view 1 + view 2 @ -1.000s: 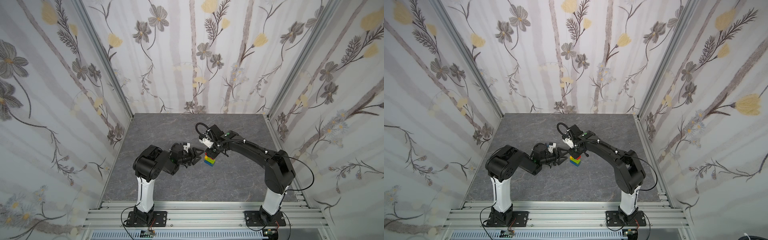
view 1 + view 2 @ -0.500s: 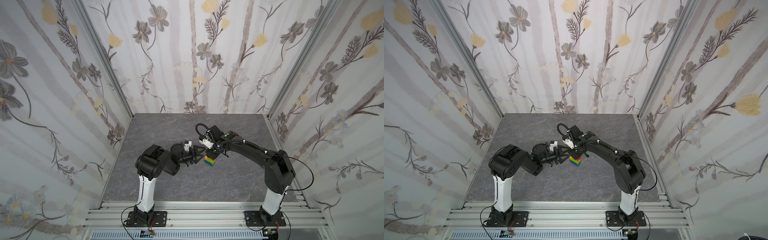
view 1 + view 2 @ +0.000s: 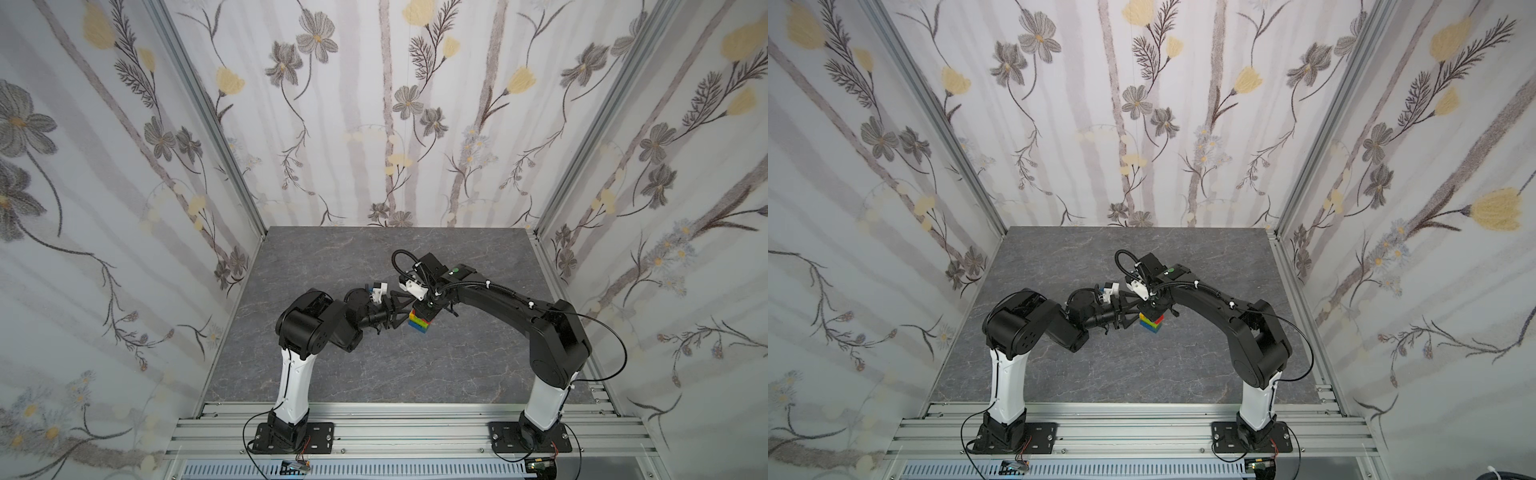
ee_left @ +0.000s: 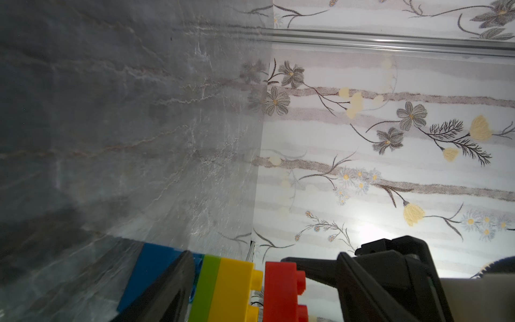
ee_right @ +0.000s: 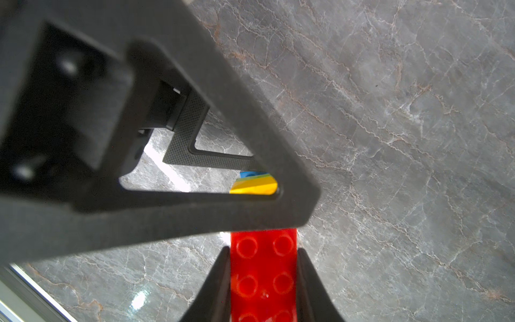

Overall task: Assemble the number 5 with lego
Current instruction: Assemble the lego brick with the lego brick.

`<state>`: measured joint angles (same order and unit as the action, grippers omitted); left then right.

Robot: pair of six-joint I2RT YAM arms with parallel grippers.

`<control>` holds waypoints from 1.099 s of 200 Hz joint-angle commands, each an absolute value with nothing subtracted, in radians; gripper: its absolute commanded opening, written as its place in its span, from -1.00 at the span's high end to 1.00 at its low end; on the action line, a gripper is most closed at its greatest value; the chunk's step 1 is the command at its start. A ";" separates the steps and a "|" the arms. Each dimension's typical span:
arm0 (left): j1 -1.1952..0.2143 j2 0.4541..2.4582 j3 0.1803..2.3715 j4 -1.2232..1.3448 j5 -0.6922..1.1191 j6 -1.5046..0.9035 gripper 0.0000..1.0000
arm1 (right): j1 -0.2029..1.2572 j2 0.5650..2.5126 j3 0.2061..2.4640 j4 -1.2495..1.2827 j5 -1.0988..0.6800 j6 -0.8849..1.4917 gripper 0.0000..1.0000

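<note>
The lego stack [image 3: 419,325] [image 3: 1151,325] stands mid-table in both top views. In the left wrist view it shows blue [image 4: 152,267], lime green [image 4: 206,290] and yellow [image 4: 234,287] layers, with the red brick [image 4: 280,290] on the yellow studs and a thin slit between them. My right gripper [image 5: 263,278] [image 3: 430,308] comes down from above and is shut on the red brick [image 5: 263,267]. My left gripper [image 4: 235,262] [image 3: 401,312] reaches in from the left, open, one finger [image 4: 167,290] by the blue layer and the other beyond the red studs. Its black finger frame [image 5: 195,209] crosses the right wrist view.
The grey marbled table [image 3: 374,257] is boxed in by flowered walls [image 3: 374,124] at the back and both sides. An aluminium rail frame [image 3: 395,424] with both arm bases runs along the front. Both arms meet over the stack.
The left gripper's jaws have opened wider around the stack and the left arm has shifted slightly. The right gripper and the stack have stayed put.
</note>
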<state>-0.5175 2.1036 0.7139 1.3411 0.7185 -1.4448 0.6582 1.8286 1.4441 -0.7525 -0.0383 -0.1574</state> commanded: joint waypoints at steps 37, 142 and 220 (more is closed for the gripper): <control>-0.517 2.105 0.709 1.411 0.743 -1.479 -0.51 | 0.664 1.815 1.439 -0.714 -0.070 -0.168 0.83; -0.509 2.113 0.716 1.411 0.763 -1.482 -0.27 | 0.669 1.820 1.417 -0.702 -0.062 -0.169 0.83; -0.506 2.123 0.722 1.408 0.777 -1.485 -0.40 | 0.672 1.816 1.406 -0.693 -0.052 -0.165 0.83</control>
<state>-0.5083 2.1189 0.7216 1.3514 0.7464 -1.4479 0.6704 1.8252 1.4086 -0.7082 -0.0528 -0.1654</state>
